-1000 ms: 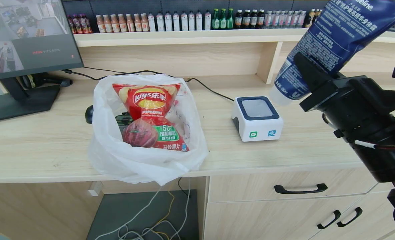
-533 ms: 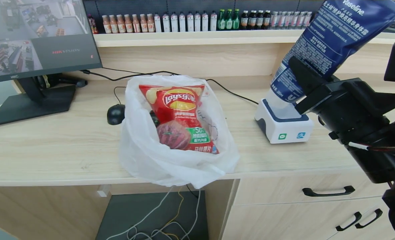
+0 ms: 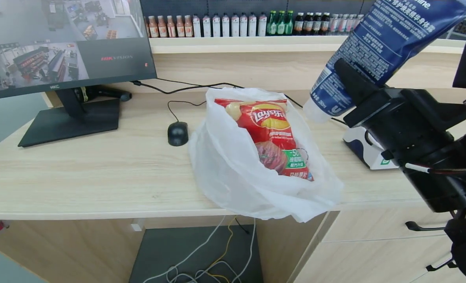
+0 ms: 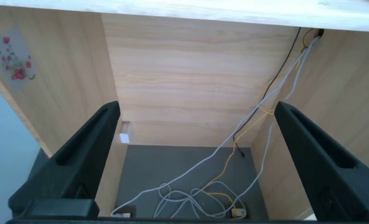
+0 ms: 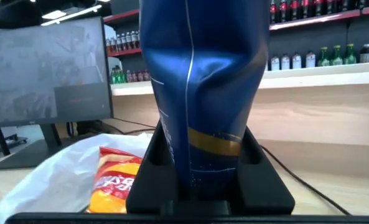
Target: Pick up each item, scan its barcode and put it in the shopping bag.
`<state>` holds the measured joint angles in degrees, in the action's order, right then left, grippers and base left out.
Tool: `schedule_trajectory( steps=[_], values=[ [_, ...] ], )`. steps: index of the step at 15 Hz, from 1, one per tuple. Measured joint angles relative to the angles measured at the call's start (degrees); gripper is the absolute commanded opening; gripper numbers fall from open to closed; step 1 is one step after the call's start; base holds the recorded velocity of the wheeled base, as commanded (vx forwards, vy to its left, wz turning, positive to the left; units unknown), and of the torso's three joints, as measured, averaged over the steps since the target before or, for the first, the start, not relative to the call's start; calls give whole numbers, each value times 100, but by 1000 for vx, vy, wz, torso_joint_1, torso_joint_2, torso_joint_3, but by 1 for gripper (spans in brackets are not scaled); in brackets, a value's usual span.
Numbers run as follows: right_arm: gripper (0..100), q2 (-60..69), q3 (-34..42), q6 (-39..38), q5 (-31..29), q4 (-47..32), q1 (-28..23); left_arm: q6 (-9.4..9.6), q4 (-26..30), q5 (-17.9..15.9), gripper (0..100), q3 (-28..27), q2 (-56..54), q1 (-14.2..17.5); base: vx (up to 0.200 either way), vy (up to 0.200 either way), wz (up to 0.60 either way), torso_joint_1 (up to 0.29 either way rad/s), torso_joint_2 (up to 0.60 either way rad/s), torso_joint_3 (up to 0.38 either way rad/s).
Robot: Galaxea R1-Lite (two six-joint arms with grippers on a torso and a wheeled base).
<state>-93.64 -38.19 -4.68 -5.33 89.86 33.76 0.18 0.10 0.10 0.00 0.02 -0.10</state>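
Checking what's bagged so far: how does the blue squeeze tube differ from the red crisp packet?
The blue squeeze tube is clamped in the right gripper above the wooden counter; the red crisp packet sits inside the white plastic shopping bag. The tube is slim and tapers to a pale cap; the packet is broad and pillowy. The tube tilts cap-down; the packet leans nearly upright. Both are soft printed packs.
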Motion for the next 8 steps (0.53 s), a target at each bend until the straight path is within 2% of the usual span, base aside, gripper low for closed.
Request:
schedule_trajectory(
  steps=[2,4,6,8],
  values=[
    [0,41,-30,-166,5,16,55,0,-2,-2,100,0,0,10,0,0,0,0,0,0],
    [0,67,-157,-396,62,-84,343,0,-2,-2,100,0,0,7,0,0,0,0,0,0],
    [0,72,-282,-848,65,-572,775,0,-2,-2,100,0,0,10,0,0,0,0,0,0],
    [0,39,-508,-1513,27,-1065,959,0,0,-2,100,0,0,5,0,0,0,0,0,0]
  ],
)
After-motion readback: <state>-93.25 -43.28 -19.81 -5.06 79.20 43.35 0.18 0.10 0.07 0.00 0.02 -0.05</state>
